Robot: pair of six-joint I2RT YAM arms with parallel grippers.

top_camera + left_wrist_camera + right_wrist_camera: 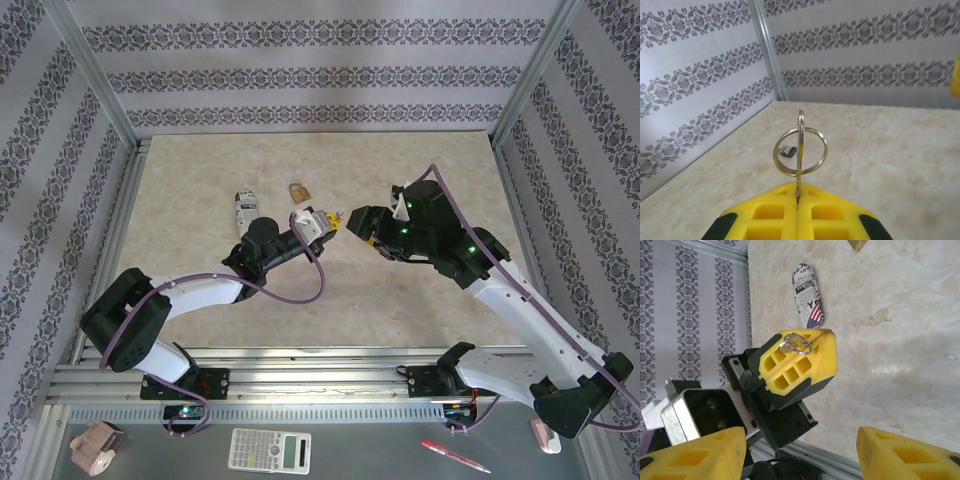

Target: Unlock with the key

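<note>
The key is pinched between the 2 yellow fingers of the left gripper, held in the air above the table. Its long axis runs straight out of the fingertips, in line with the gripper, and the left wrist camera sees it edge-on. The free end carries a ring; the other end is hidden between the fingers.

From above, the left arm reaches forward and to the right, its gripper clamped on the key and aimed at the right gripper, which faces it from just beside. The right arm bends in from the right, and its jaws stand wide apart with nothing between them.

A brass padlock and a newsprint case lie on the pale marbled table beyond the left gripper. Patterned striped walls and metal posts enclose it.
</note>
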